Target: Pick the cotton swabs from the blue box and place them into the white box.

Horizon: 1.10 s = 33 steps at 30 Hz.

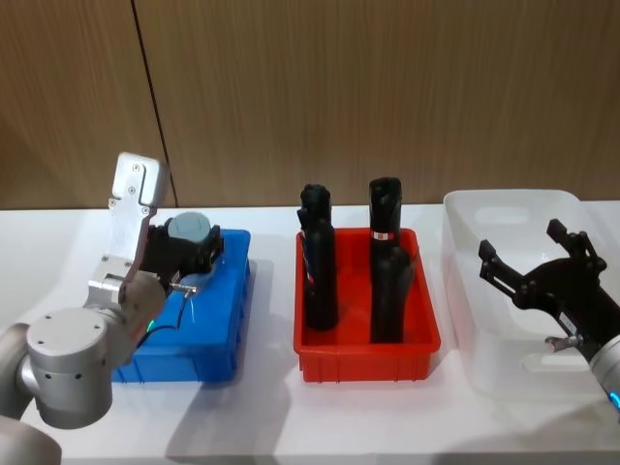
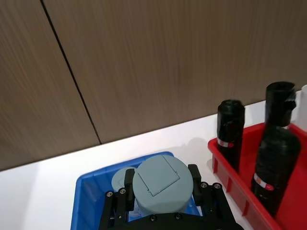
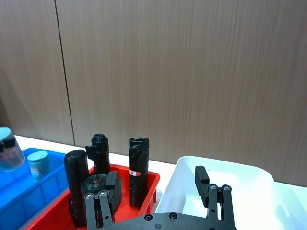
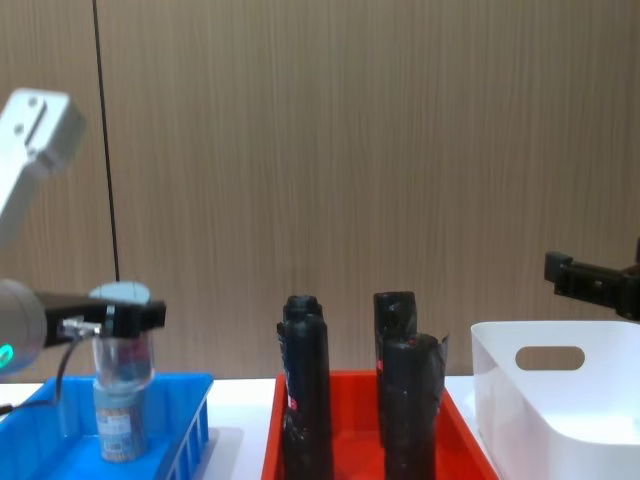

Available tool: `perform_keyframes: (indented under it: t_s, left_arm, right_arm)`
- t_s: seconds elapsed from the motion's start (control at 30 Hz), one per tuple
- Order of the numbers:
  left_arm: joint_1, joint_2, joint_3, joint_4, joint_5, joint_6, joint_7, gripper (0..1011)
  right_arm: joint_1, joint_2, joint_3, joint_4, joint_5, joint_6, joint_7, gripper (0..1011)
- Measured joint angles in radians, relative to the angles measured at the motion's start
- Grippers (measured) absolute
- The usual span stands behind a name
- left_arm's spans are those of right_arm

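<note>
My left gripper [image 1: 194, 244] is shut on a cotton swab tub [image 1: 188, 231] and holds it upright above the blue box [image 1: 221, 360]. In the left wrist view the tub's grey-blue lid [image 2: 160, 184] sits between the fingers [image 2: 128, 184]. A second tub [image 2: 121, 179] stands in the blue box [image 2: 78, 203] just behind it. From the chest, the held tub [image 4: 122, 358] hangs over the standing one [image 4: 119, 428]. My right gripper [image 1: 523, 247] hovers open over the white box [image 1: 463, 291], with nothing between its fingers [image 3: 210, 189].
A red crate [image 1: 366, 354] holding several tall black wrapped bottles [image 1: 321, 266] stands between the blue box and the white box. A wooden wall runs behind the white table [image 1: 58, 252].
</note>
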Motion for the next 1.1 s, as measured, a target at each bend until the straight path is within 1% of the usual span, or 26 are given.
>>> perform_keyframes:
  t_s: [0.13, 0.23, 0.27, 0.43, 0.53, 0.63, 0.77, 0.87, 0.93, 0.97, 1.1]
  left_arm:
    - [0.025, 0.016, -0.002, -0.063, 0.005, 0.007, -0.013, 668]
    - [0.036, 0.025, -0.003, -0.092, 0.006, 0.01, -0.025, 669]
    - [0.044, 0.031, -0.004, -0.112, 0.006, 0.011, -0.035, 668]
    - [0.06, 0.047, -0.006, -0.155, 0.002, 0.013, -0.076, 668]
    - [0.069, 0.056, -0.008, -0.179, -0.01, 0.013, -0.118, 668]
    - [0.073, 0.06, -0.009, -0.188, -0.019, 0.012, -0.148, 668]
    - [0.076, 0.067, -0.009, -0.201, -0.037, 0.008, -0.204, 668]
    - [0.076, 0.069, -0.01, -0.204, -0.049, 0.005, -0.237, 668]
    - [0.076, 0.07, -0.01, -0.206, -0.06, 0.002, -0.268, 668]
    - [0.075, 0.071, -0.01, -0.206, -0.071, 0.0, -0.292, 668]
    - [0.072, 0.072, -0.01, -0.204, -0.088, -0.006, -0.335, 668]
  right_arm:
    - [0.0, 0.0, 0.0, 0.0, 0.0, 0.0, 0.0, 1002]
    - [0.0, 0.0, 0.0, 0.0, 0.0, 0.0, 0.0, 1002]
    - [0.0, 0.0, 0.0, 0.0, 0.0, 0.0, 0.0, 1002]
    - [0.0, 0.0, 0.0, 0.0, 0.0, 0.0, 0.0, 1002]
    - [0.0, 0.0, 0.0, 0.0, 0.0, 0.0, 0.0, 1002]
    - [0.0, 0.0, 0.0, 0.0, 0.0, 0.0, 0.0, 1002]
    - [0.0, 0.0, 0.0, 0.0, 0.0, 0.0, 0.0, 1002]
    - [0.0, 0.0, 0.0, 0.0, 0.0, 0.0, 0.0, 1002]
    - [0.0, 0.0, 0.0, 0.0, 0.0, 0.0, 0.0, 1002]
    - [0.0, 0.0, 0.0, 0.0, 0.0, 0.0, 0.0, 1002]
    - [0.0, 0.0, 0.0, 0.0, 0.0, 0.0, 0.0, 1002]
